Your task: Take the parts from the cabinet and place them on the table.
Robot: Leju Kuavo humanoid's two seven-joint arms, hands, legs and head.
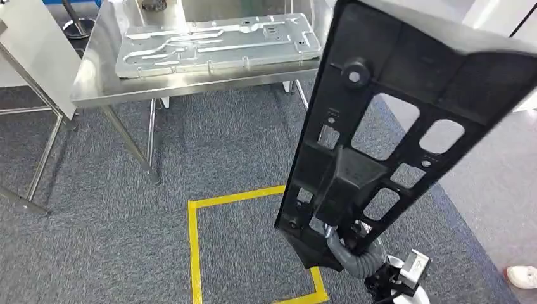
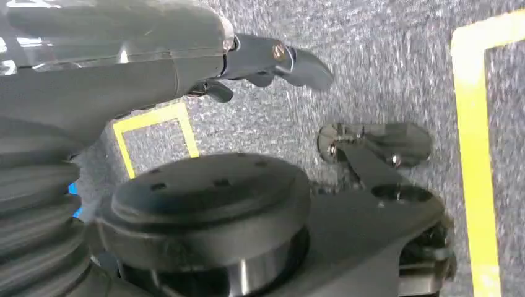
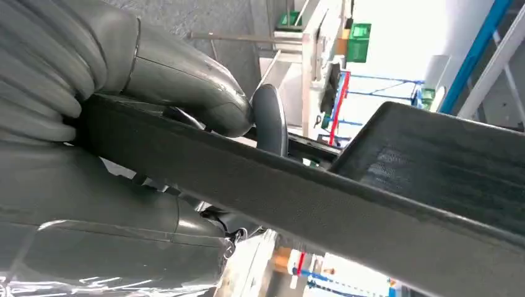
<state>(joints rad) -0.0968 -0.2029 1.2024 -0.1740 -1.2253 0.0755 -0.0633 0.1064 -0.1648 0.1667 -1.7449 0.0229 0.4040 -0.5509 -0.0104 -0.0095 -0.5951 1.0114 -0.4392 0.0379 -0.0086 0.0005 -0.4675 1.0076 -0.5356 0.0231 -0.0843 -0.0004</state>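
Observation:
A long black plastic panel (image 1: 380,82) with several cut-outs stands tilted in front of me, above the carpet. My right hand (image 3: 173,80) grips its lower end, thumb on one face and fingers on the other, and the panel's edge (image 3: 309,198) runs away from the grip. In the head view the panel hides that hand, with its ribbed wrist cover (image 1: 354,256) just below. A flat silver metal plate (image 1: 215,44) lies on the steel table (image 1: 190,85) ahead. My left hand (image 2: 266,59) hangs over the carpet, fingers stretched out and holding nothing.
The table stands on thin steel legs (image 1: 130,142) to the front left. Yellow tape (image 1: 193,253) marks a square on the grey carpet at my feet. A white frame (image 1: 38,82) stands at the left. A person's shoe (image 1: 522,275) shows at the right edge.

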